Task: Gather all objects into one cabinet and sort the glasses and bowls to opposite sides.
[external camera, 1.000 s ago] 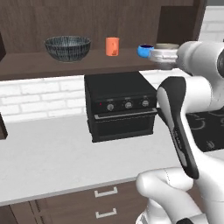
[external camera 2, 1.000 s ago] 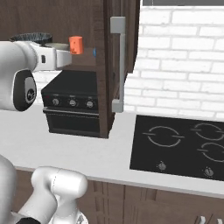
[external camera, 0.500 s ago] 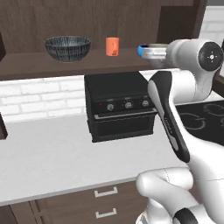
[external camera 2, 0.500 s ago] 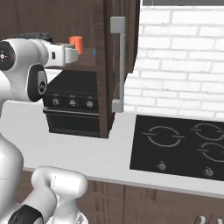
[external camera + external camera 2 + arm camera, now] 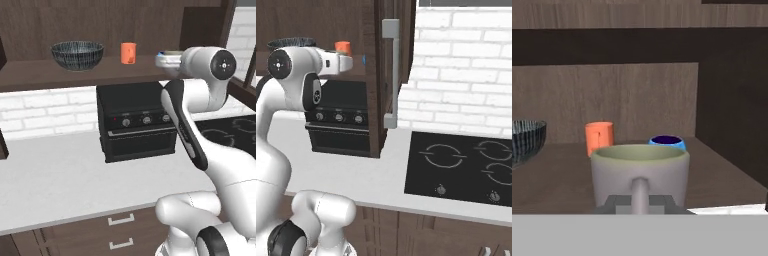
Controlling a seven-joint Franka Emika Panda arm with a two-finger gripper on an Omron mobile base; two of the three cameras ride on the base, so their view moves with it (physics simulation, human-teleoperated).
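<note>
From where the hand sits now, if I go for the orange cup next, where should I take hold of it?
Take the orange cup by its rim or upper wall, coming from the open front of the shelf. It stands upright and its handle faces the front. The patterned bowl is apart on one side, the blue item on the other. The gripper is shut on the mug, so set that down first.

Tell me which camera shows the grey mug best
The hand view: the mug sits front and centre, rim and handle clear, its handle between the gripper tips. The left base view catches only a pale sliver by the wrist; in the right base view I cannot make it out.
</note>
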